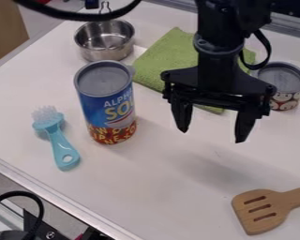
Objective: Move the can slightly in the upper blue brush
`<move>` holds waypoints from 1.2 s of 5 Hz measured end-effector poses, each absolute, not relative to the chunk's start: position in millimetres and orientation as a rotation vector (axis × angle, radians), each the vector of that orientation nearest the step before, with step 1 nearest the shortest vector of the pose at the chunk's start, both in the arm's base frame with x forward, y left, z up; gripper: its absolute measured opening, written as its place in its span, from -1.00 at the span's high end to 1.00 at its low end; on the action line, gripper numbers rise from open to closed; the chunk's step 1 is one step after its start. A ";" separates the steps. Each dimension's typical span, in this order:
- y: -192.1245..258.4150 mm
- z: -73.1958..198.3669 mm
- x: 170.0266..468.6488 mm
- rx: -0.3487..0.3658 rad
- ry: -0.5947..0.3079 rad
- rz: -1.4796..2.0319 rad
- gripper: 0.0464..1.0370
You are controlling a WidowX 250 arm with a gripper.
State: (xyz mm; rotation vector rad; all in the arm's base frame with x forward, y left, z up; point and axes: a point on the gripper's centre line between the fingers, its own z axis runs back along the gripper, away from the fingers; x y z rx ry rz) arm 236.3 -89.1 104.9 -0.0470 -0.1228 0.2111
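Camera view: the black gripper (212, 136) hangs down in the upper right half of the frame, its two fingers spread wide, one on either side of a broad gap, with nothing held between them. Bare white table (146, 187) shows through and below that gap. The task's can (108, 105), a tall blue one with a red and yellow lower band and a grey top, stands upright left of centre, apart from the gripper. Light blue brush (55, 138) lies flat just beside the can, on its left side in the frame; pale bristles point toward the upper left, and the handle, with a hole near its end, runs toward the near edge of the table. Metal pot (105, 42), open at the top, sits beyond the can, near it. Green cloth (165, 58) is spread flat to the right of the pot, partly hidden by the arm and gripper; a corner shows below the gripper's crosspiece. Short can (282, 84), grey top and patterned side, stands upright at the right, partly covered by the gripper's outer edge; whether it touches the cloth cannot be told. Wooden spatula (259, 218) lies at lower right, well apart from the brush, three slots in its blade, handle running out at the right edge of the view.
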 end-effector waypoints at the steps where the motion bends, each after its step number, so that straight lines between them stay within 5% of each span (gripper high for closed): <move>1: -86.9 98.1 231.6 -0.034 -0.097 0.219 -0.92; 2: -56.1 94.1 215.4 0.004 -0.067 0.332 -0.92; 4: -10.7 103.1 187.6 0.036 -0.147 0.541 -0.92; 6: 9.0 73.4 197.4 0.075 -0.157 0.664 -0.92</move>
